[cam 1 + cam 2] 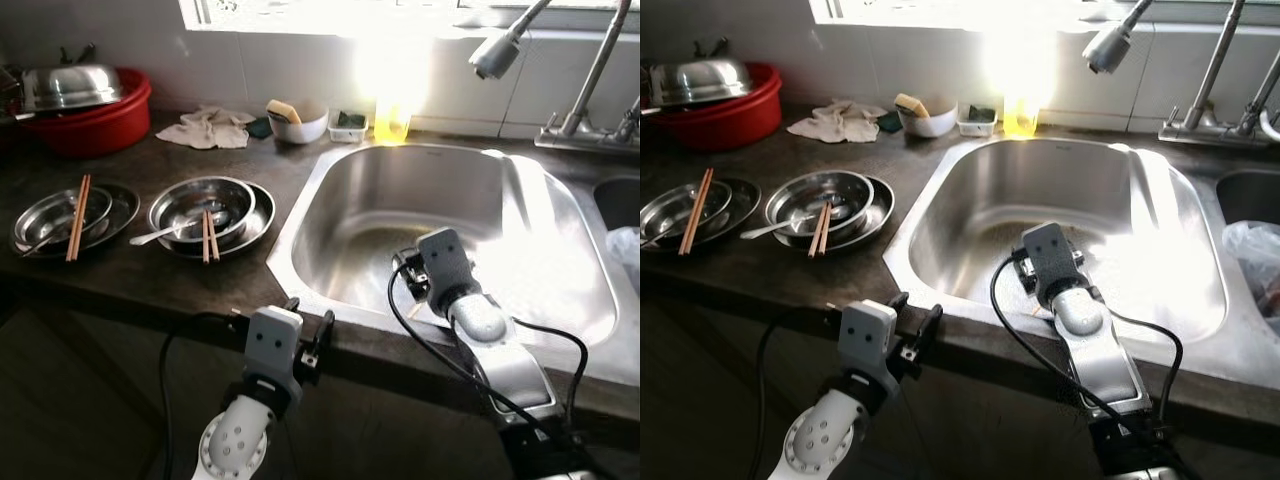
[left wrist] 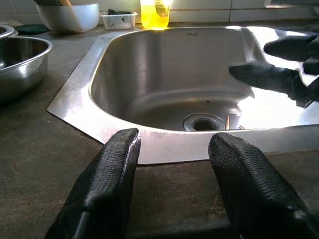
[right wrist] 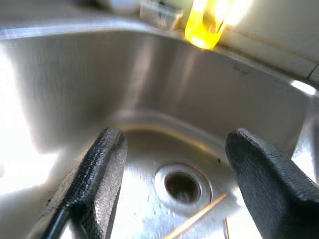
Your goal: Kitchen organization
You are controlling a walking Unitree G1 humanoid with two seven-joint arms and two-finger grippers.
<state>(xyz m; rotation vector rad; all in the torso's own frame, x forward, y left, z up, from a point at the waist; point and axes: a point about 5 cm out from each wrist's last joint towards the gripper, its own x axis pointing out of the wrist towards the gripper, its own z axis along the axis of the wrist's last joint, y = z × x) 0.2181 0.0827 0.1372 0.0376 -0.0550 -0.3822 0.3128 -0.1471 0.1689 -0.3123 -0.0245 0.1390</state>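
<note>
On the dark counter a steel bowl [image 1: 235, 190] on a plate holds chopsticks [image 1: 208, 236] and a spoon [image 1: 155, 236]. Left of it, a second steel bowl [image 1: 35, 215] on its plate carries another chopstick pair [image 1: 78, 216]. The steel sink [image 1: 330, 190] lies to their right. A loose chopstick [image 3: 194, 217] rests on its floor beside the drain [image 3: 183, 186]. My left gripper [image 1: 312, 325] hovers open at the counter's front edge, pointing toward the sink. My right gripper [image 3: 174, 139] is held over the sink, open above the drain, with nothing between its fingers.
A red basin [image 1: 110, 125] under a steel lid [image 1: 70, 85] stands at the back left. A cloth [image 1: 208, 128], a white bowl [image 1: 297, 128], a small tray [image 1: 348, 125] and a yellow bottle [image 1: 392, 122] line the back wall. The faucet head [image 1: 497, 50] hangs over the sink; a plastic bag [image 1: 625, 250] lies at the right.
</note>
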